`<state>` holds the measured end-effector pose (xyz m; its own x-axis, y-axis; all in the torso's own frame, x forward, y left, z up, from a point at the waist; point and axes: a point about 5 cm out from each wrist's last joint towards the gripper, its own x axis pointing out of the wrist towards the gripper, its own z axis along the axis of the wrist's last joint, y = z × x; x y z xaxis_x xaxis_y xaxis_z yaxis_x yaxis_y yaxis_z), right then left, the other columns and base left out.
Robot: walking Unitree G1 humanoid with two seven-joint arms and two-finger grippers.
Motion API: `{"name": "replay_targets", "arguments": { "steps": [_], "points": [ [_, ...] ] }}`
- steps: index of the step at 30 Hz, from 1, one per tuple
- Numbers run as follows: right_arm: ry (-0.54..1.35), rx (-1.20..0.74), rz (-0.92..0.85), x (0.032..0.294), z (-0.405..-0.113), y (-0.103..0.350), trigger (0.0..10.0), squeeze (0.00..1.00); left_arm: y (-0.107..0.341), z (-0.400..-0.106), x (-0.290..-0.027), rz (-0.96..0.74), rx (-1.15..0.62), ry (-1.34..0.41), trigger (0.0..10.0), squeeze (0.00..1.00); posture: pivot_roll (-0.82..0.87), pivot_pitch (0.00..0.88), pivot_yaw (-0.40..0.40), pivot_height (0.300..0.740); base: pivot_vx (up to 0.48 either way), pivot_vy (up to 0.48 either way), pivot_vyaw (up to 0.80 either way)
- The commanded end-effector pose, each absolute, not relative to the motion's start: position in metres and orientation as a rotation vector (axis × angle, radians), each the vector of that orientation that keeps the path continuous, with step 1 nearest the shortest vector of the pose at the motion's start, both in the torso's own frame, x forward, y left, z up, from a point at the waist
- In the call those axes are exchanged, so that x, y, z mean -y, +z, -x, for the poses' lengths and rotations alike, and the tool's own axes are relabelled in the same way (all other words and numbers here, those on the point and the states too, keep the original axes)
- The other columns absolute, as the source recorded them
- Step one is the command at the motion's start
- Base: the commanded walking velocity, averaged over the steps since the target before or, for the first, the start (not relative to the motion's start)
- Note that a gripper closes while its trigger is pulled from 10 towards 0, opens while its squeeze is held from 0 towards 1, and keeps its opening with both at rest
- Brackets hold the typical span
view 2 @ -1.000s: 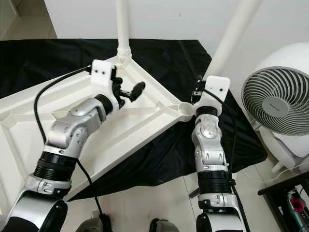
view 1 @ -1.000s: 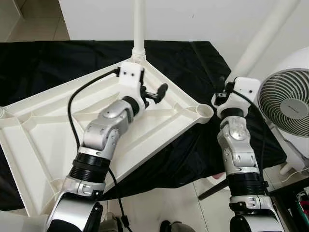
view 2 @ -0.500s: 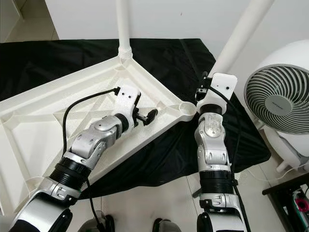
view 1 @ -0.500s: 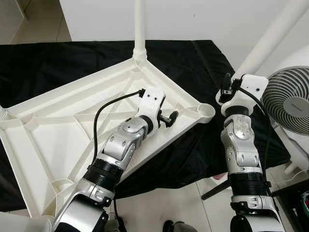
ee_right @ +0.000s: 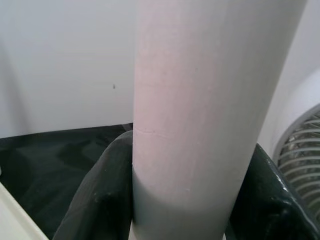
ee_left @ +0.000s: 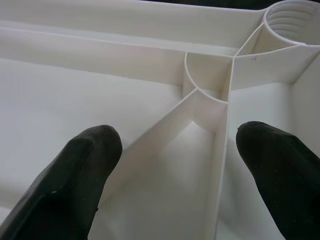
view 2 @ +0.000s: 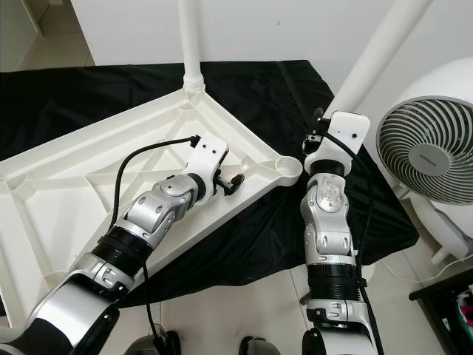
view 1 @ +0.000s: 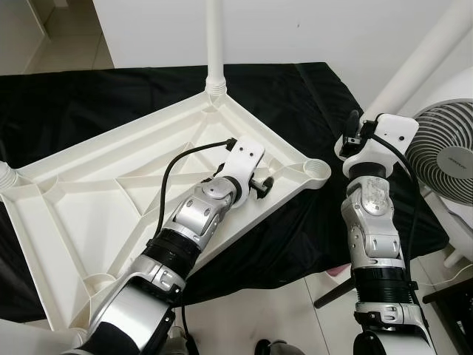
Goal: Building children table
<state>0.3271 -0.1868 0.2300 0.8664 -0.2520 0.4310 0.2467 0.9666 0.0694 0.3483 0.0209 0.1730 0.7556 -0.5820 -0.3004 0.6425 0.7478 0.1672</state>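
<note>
The white plastic table top lies upside down on a black cloth. One white leg stands screwed into its far corner. The right corner socket is empty. My left gripper hovers open just over the ribs beside that socket, which also appears in the left wrist view beyond the black fingers. My right gripper is shut on a second white leg, held tilted in the air to the right of the socket.
A white fan stands close to the right arm. The black cloth covers a raised table under the table top. Another leg base shows at the left corner. Tiled floor lies at the near edge.
My left gripper has swung from near the far corner leg down and right, to the ribs beside the empty right socket. The right gripper with its leg has barely shifted.
</note>
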Motion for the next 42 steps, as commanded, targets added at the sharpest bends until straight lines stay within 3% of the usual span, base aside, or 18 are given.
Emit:
{"name": "replay_targets", "arguments": {
  "steps": [1,3,15,18,29,35,42],
  "points": [
    [-0.283,0.461,-0.005,0.191,-0.324,0.232,10.0,0.00,0.146,-0.338,-0.032,-0.308,-0.383,-0.747,10.0,0.00,0.04,0.140,0.043,0.740,0.000,0.000,0.00],
    [-0.292,0.460,-0.006,0.193,-0.323,0.231,10.0,0.00,0.141,-0.331,-0.048,-0.363,-0.421,-0.807,10.0,0.00,0.05,0.146,0.049,0.740,0.000,0.000,0.00],
    [-0.292,0.448,-0.008,0.192,-0.323,0.228,10.0,0.00,0.141,-0.322,-0.081,-0.425,-0.479,-0.855,10.0,0.00,0.07,0.160,0.049,0.740,0.000,0.000,0.00],
    [-0.288,0.446,-0.005,0.192,-0.324,0.228,10.0,0.00,0.141,-0.307,-0.107,-0.466,-0.534,-0.898,10.0,0.00,0.07,0.163,0.041,0.740,0.000,0.000,0.00],
    [-0.266,0.442,-0.003,0.189,-0.328,0.230,10.0,0.00,0.144,-0.304,-0.135,-0.504,-0.564,-0.856,10.0,0.00,0.09,0.166,0.014,0.740,0.000,0.000,0.00],
    [-0.236,0.435,-0.008,0.182,-0.332,0.230,10.0,0.00,0.164,-0.313,-0.123,-0.490,-0.481,-0.866,10.0,0.00,0.09,0.166,-0.001,0.740,0.000,0.000,0.00],
    [-0.144,0.426,-0.012,0.165,-0.335,0.232,10.0,0.00,0.210,-0.324,-0.080,-0.331,-0.257,-0.935,10.0,0.00,0.07,0.165,-0.038,0.740,0.000,0.000,0.00]
  ]
}}
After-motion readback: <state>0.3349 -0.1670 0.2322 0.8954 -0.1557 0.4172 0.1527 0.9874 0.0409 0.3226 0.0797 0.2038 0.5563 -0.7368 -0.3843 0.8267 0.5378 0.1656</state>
